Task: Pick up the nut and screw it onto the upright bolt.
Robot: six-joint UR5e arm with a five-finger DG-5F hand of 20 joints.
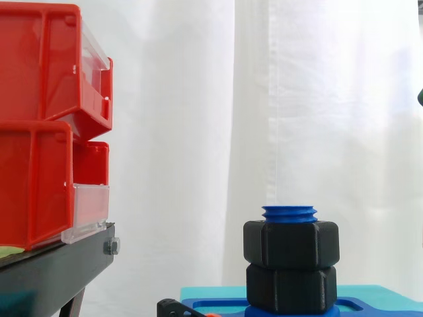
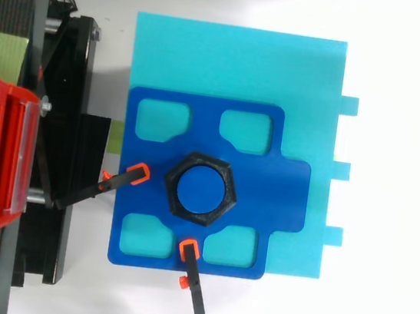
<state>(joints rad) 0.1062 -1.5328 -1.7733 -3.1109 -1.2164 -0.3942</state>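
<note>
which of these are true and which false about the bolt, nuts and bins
1. Two black nuts, an upper nut and a lower nut, sit stacked on the blue bolt. True.
2. The bolt lies on its side. False: it stands upright.
3. The bolt's threaded top shows above the upper nut. True.
4. In the side view the red bins stand right of the bolt. False: they stand to its left.
</note>
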